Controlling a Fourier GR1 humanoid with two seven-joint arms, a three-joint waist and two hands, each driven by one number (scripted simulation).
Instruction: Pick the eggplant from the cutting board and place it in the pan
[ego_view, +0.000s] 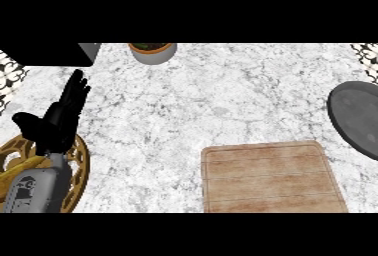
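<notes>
My left hand (59, 117) stood at the left side of the counter (221, 100), fingers straight and pointing up, thumb spread out to the side, holding nothing. Its grey forearm came in from the lower left edge and lay over a round wooden wire-spoked piece (77, 165) that reached past the view's left and lower edges. My right hand did not show anywhere. The cutting board (269, 177) lay at lower centre-right, its near edge cut off by the lower edge of the view, and its wooden top was bare; I could not see the eggplant on it or anywhere else in view. The pan (358, 117) sat at the right edge, only part of its dark round body visible, just beyond the board's upper right corner and apart from it. A potted plant (153, 51) stood at the far edge, top centre-left, with a dark block (48, 54) in the far left corner. Between my left hand and the board, and across the whole middle up to the pot, the marble lay open.
</notes>
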